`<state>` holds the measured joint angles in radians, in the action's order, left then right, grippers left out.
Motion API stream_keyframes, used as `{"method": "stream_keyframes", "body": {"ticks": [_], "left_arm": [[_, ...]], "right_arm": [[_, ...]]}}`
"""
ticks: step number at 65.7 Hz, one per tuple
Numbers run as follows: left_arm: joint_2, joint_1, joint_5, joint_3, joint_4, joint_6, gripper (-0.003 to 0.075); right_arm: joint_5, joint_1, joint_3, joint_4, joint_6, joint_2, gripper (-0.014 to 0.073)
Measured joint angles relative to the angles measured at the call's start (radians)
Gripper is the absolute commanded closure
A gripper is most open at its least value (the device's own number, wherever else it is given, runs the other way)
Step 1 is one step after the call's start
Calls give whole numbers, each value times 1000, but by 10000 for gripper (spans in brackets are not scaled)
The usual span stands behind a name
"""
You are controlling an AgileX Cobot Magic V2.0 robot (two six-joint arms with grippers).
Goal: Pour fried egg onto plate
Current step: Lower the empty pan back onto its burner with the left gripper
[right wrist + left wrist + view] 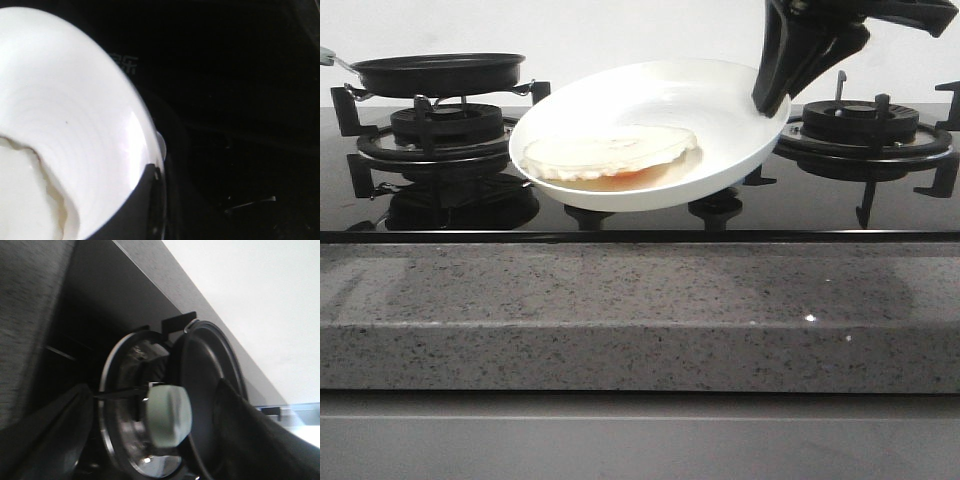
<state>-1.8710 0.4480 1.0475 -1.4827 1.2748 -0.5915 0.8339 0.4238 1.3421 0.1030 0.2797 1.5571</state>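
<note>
Gripping the plate rim, the right gripper is tilting it frontward; fried egg lying sideways. Only the left wrist view is showing left gripper fingers straddling the pan handle, grip unclear.

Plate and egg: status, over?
Right gripper shut on plate rim, plate tilted above the hob. Fried egg in the plate. Left gripper open around pan handle. Nothing blocking.

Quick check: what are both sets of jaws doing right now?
Left gripper: jaws open, either side of the pan handle.
Right gripper: shut on the plate rim, egg aboard.
</note>
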Motion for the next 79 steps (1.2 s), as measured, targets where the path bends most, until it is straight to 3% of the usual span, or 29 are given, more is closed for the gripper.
{"method": "stream_keyframes", "body": {"ticks": [14,24,34,49,55,63,79], "left_arm": [[103,33,0,-2,-141,16,216],[211,-5,10,-2,-295,46,216],[345,-125,13,-2,-509,114,219],[548,-426,13,22,-1031,377,220],[632,-517,4,79,-1154,464,220],[754,-573,-28,200,-1210,516,220],[1004,-577,-55,462,-1262,535,220]], "right_arm": [[0,0,0,0,0,0,694],[0,0,0,0,0,0,694],[0,0,0,0,0,0,694],[0,0,0,0,0,0,694],[0,0,0,0,0,0,694],[0,0,0,0,0,0,694],[0,0,0,0,0,0,694]]}}
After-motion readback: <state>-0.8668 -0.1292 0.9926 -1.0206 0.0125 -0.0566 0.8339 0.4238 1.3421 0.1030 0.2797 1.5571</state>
